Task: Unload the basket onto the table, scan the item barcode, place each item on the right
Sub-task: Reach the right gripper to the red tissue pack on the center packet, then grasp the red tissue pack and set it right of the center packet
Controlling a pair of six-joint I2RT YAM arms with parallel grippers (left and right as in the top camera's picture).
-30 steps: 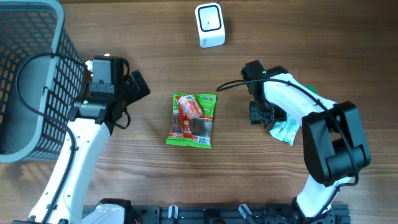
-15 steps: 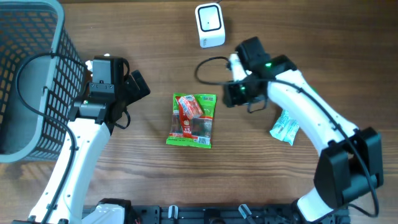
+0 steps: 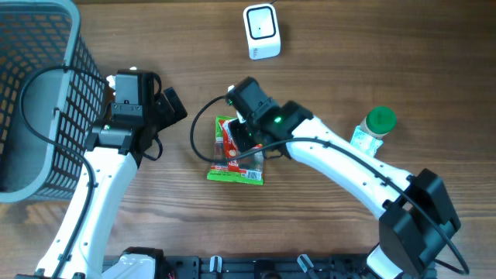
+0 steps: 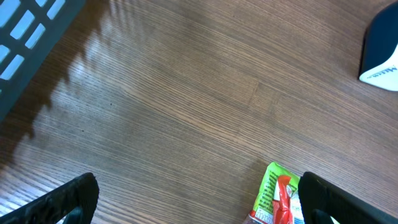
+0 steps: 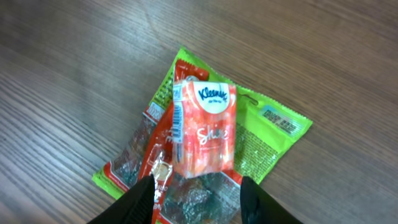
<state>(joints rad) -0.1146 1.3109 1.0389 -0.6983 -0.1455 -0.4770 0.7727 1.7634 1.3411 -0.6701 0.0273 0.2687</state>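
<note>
A green snack packet (image 3: 237, 169) lies flat at the table's middle, with an orange Kleenex tissue pack (image 3: 233, 133) resting on its upper part. My right gripper (image 3: 246, 141) hovers directly above them. In the right wrist view its jaws (image 5: 199, 205) stand apart on either side of the packet (image 5: 267, 127), just below the tissue pack (image 5: 204, 127), and grip nothing. The white scanner (image 3: 261, 31) sits at the back centre. My left gripper (image 3: 172, 105) is wide open to the left of the packet (image 4: 278, 196), over bare wood (image 4: 199, 208).
A grey mesh basket (image 3: 74, 46) fills the left back corner beside my left arm. A green-capped bottle (image 3: 373, 125) sits at the right. The scanner (image 4: 382, 53) and the basket's edge (image 4: 25, 37) show in the left wrist view.
My right arm has swung from the right side to the middle, over the packet, and its jaws have narrowed. The bottle has shifted toward the back. The left arm is still.
</note>
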